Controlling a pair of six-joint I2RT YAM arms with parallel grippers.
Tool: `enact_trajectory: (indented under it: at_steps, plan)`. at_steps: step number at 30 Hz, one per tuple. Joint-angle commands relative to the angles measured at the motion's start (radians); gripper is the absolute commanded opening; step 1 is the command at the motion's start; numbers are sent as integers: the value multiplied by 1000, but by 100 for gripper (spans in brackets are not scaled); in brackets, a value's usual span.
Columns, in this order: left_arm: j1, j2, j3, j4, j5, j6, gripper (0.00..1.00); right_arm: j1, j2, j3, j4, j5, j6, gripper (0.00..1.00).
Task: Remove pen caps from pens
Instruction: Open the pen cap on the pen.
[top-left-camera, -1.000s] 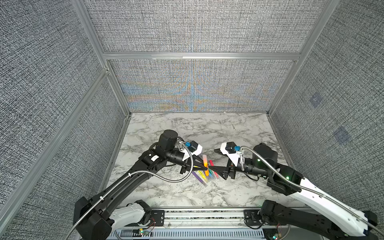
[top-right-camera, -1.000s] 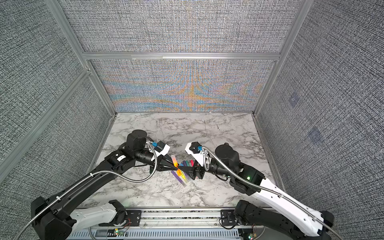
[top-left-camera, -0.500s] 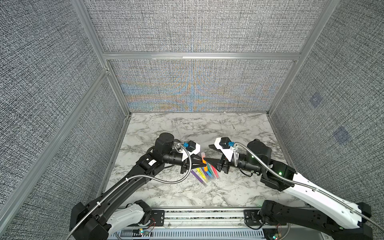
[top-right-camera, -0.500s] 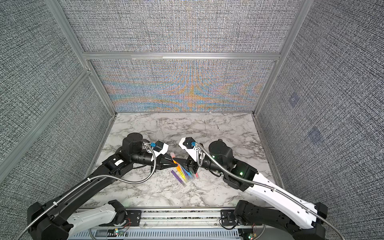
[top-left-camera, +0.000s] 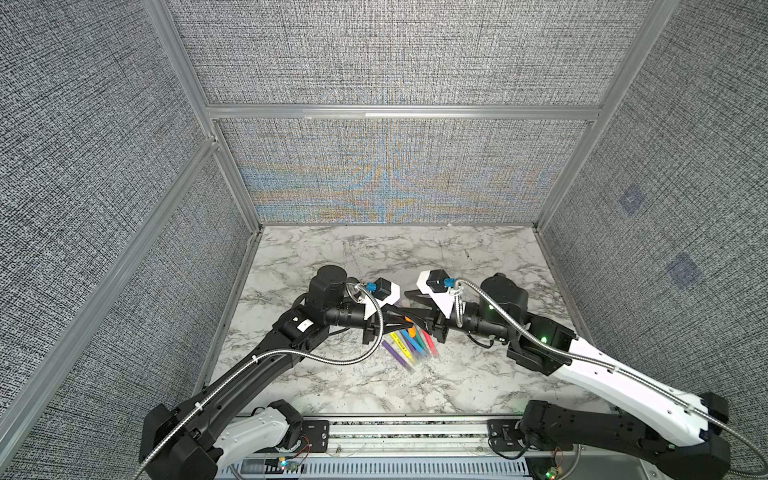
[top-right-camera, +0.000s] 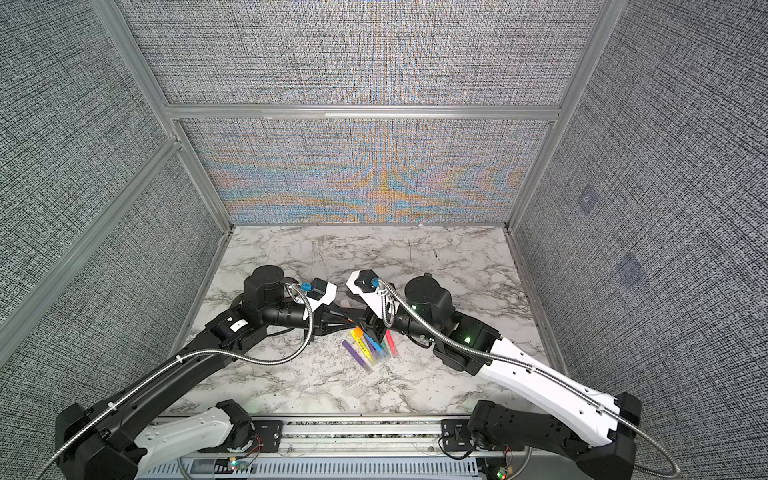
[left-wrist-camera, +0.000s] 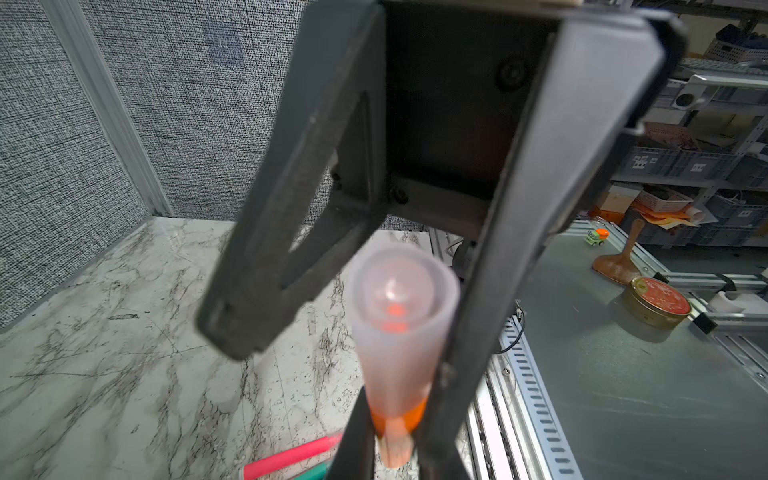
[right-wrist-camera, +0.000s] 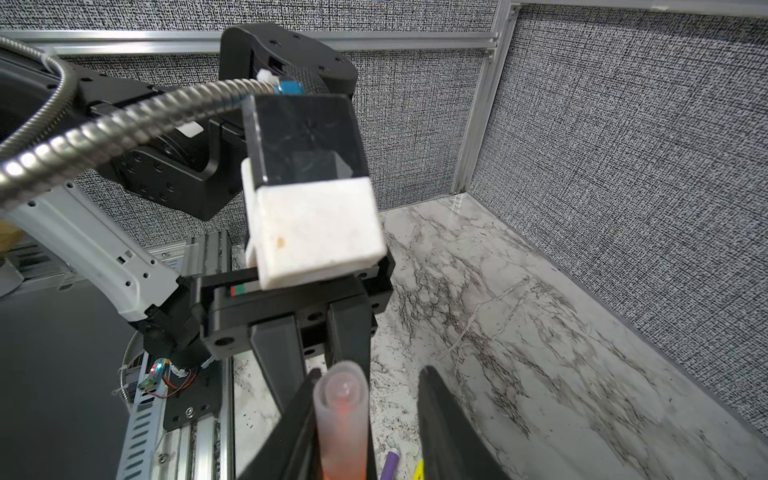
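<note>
Pen (left-wrist-camera: 399, 417), one orange, pinched by left gripper (left-wrist-camera: 392, 446), right gripper (right-wrist-camera: 370, 380) spread round cap (right-wrist-camera: 340, 401), five-plus pens (top-left-camera: 409, 347) loose.

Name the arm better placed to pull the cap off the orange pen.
Right. The left gripper clamps the orange pen by its barrel; the right gripper has open jaws straddling the clear cap.

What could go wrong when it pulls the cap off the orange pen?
1. The jaws of the right gripper sit off-centre: one side touches the clear cap, the other has a gap, so closing might shove the orange pen crooked in the left gripper.
2. The smooth cap might slip free.
3. A dropped pen could scatter the pens lying below.
</note>
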Motion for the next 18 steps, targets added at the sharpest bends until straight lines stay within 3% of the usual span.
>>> enact_trajectory:
  at_steps: [1,7,9,14,18]
  plan:
    - [0,0,-1,51,3,-10,3,0,2,-1,54,19,7,29]
    - [0,6,-6,59,-17,-13,3,-1,-20,-19,82,46,20,9]
    - [0,-6,-27,94,-40,-23,8,-1,-30,-28,96,62,32,1]
    - [0,-97,-162,323,-106,-72,28,0,-81,-99,200,103,91,0]
    - [1,-122,-182,359,-96,-89,38,0,-110,-145,283,82,124,0]
